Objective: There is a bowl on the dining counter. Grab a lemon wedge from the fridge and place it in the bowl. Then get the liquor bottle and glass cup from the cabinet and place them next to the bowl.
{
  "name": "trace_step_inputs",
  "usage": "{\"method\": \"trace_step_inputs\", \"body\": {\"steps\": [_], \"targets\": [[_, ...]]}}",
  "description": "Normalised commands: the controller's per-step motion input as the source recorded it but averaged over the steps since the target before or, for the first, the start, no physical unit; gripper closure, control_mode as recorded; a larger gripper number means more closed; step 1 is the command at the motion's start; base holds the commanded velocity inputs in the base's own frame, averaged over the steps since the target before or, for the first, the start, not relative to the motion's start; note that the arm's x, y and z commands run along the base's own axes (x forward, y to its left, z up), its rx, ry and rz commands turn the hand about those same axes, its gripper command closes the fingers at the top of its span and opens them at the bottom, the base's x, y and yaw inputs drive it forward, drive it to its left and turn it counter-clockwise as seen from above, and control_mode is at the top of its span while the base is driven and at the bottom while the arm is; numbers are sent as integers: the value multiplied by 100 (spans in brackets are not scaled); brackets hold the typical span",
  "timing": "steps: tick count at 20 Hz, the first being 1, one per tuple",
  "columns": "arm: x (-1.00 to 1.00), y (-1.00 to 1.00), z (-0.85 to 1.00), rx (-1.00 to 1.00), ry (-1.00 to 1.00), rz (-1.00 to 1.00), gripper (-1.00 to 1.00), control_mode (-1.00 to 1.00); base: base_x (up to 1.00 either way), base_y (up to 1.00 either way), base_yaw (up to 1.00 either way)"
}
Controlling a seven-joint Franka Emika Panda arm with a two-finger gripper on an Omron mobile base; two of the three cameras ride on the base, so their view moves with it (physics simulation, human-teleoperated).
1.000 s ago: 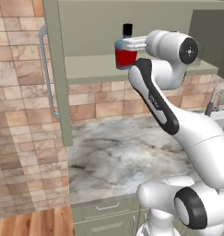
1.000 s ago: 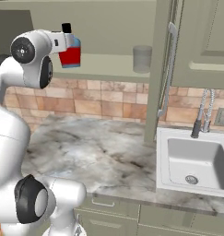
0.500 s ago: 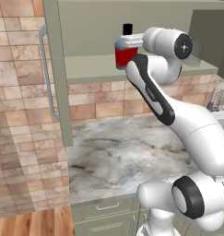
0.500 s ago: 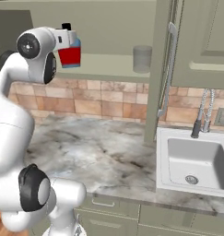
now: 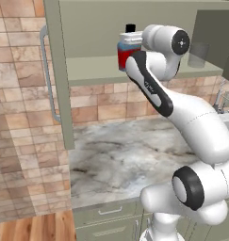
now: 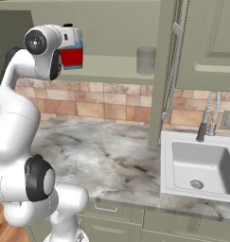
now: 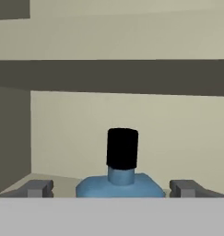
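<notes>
Pale green cabinet [image 5: 134, 28] standing open above a marble bench [image 5: 130, 160], brick tiles behind, white sink [image 6: 201, 163] set into the bench off to the right. Up on the cabinet shelf [image 6: 111, 71], upright: liquor bottle [image 5: 126, 54], red below, light blue above, black cap on top. Further along the same shelf, well apart from it, glass cup [image 6: 146, 60], clear and greyish, also upright, just beside the open door with its bar handle [image 6: 172, 71]. Raised to shelf height and reaching into the cabinet: gripper [image 7: 115, 188], level with the bottle's blue shoulders. Fingers [image 7: 39, 188] spread wide, one on each side of the bottle, a clear gap showing between each tip and the blue body in the hand view. No contact to be made out, though the lower part of the bottle lies hidden there, so hard to be sure. From the left base view, wrist close against the bottle, covering part of its right side. Bottle seemingly resting on the shelf, not lifted.
</notes>
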Motion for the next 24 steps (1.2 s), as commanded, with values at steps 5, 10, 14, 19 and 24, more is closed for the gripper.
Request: {"method": "trace_step_inputs", "body": {"steps": [5, 10, 14, 19, 24], "targets": [[34, 0, 6, 0, 1, 0, -100, -100, 0, 0, 0], [32, 0, 0, 0, 2, 0, -100, -100, 0, 0, 0], [25, 0, 0, 0, 1, 0, -100, -100, 0, 0, 0], [22, 0, 0, 0, 3, 0, -100, -100, 0, 0, 0], [25, 0, 0, 0, 5, 0, -100, -100, 0, 0, 0]]}}
